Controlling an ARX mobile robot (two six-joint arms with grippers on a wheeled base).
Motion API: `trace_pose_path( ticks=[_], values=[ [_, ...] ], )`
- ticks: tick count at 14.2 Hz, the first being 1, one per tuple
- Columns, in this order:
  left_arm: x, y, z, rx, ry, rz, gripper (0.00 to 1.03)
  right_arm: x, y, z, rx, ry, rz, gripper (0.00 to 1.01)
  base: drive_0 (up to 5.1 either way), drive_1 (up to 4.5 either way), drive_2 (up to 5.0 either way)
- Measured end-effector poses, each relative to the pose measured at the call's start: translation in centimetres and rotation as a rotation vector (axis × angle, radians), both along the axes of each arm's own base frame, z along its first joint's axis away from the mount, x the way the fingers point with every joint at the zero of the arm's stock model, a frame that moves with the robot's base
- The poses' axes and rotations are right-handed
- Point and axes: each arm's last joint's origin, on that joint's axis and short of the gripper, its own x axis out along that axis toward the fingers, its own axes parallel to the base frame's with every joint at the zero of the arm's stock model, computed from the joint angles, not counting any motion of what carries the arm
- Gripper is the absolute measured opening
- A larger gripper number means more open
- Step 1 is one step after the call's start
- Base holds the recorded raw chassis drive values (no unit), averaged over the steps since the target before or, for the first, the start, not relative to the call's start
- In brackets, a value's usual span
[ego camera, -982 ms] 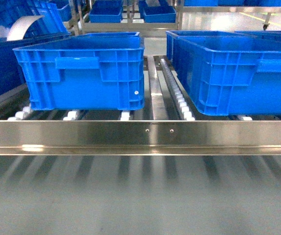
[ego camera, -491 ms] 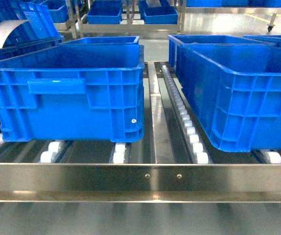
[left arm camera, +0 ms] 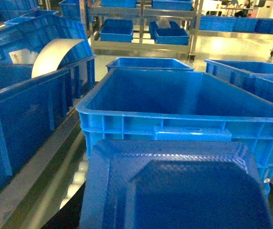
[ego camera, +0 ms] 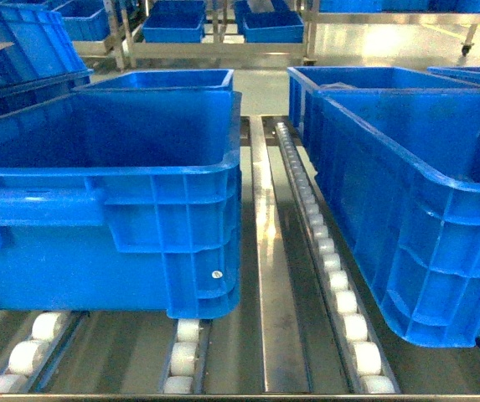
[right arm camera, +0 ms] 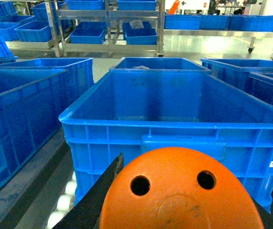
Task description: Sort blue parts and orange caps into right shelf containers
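Two right shelf containers, big bright-blue crates, stand side by side on the roller shelf: the left one [ego camera: 105,209] and the right one [ego camera: 415,209]. Neither gripper shows in the head view. In the left wrist view a flat blue part [left arm camera: 174,191] fills the bottom of the frame, hanging just short of a crate's near rim [left arm camera: 184,119]. It hides my left gripper's fingers. In the right wrist view my right gripper [right arm camera: 184,186] is shut on an orange cap [right arm camera: 179,191] with two holes. A black finger [right arm camera: 98,195] shows at the cap's left. An open crate [right arm camera: 174,109] lies straight ahead.
White roller tracks [ego camera: 332,268] and a steel divider strip [ego camera: 265,251] run between the two crates. More blue crates stand behind and to the left [left arm camera: 22,119], one holding a curved white sheet [left arm camera: 55,55]. Steel racks with blue bins [ego camera: 177,21] stand across the aisle.
The head view has closed in on the shelf. The crates loom larger and lower, and the steel front rail has dropped out of the bottom of the view.
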Motion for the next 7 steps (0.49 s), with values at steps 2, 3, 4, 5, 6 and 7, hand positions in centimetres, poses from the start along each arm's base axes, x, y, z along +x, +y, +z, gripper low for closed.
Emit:
trace_pose_path(
  ticks=[2,3,4,5,6,7],
  values=[
    [0.00,0.00,0.00,0.000,0.000,0.000,0.41,0.00,0.00,0.00,0.000,0.000,0.000,0.43,0.0,0.00,0.0],
    [0.00,0.00,0.00,0.000,0.000,0.000,0.41,0.00,0.00,0.00,0.000,0.000,0.000,0.43,0.0,0.00,0.0],
    [0.00,0.00,0.00,0.000,0.000,0.000,0.41,0.00,0.00,0.00,0.000,0.000,0.000,0.43,0.0,0.00,0.0],
    [0.00,0.00,0.00,0.000,0.000,0.000,0.41,0.00,0.00,0.00,0.000,0.000,0.000,0.43,0.0,0.00,0.0],
    [0.00,0.00,0.00,0.000,0.000,0.000,0.41,0.00,0.00,0.00,0.000,0.000,0.000,0.43,0.0,0.00,0.0],
    [0.00,0.00,0.00,0.000,0.000,0.000,0.41,0.00,0.00,0.00,0.000,0.000,0.000,0.43,0.0,0.00,0.0]
  ],
)
